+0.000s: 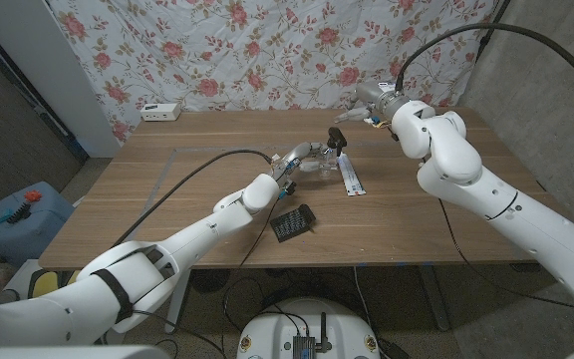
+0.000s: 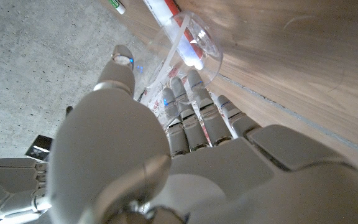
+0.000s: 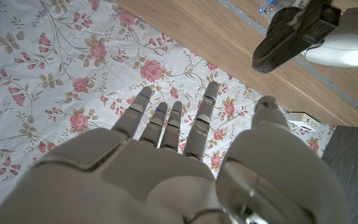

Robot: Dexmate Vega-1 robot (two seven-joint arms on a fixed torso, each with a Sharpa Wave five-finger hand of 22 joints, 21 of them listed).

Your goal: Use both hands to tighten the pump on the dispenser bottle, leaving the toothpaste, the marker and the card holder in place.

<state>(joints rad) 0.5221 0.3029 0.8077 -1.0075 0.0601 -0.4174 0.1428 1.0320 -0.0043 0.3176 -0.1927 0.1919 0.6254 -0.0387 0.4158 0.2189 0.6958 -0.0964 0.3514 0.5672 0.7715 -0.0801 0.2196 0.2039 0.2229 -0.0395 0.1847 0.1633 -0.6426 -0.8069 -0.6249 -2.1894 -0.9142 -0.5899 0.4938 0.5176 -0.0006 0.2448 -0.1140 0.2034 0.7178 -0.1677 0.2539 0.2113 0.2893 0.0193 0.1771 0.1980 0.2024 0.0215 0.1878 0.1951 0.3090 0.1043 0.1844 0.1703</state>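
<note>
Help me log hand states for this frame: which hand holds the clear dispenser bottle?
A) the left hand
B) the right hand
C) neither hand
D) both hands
A: the left hand wraps the clear dispenser bottle, while the right hand is raised with fingers apart, holding nothing.

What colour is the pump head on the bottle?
Black. The pump tops the clear bottle; it shows best in the head view.

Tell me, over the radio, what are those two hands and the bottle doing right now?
Left hand grips the clear dispenser bottle, pump on top. Right hand open, raised over the table's far side, off the pump. Toothpaste lies beside the bottle; nothing blocking.
</note>
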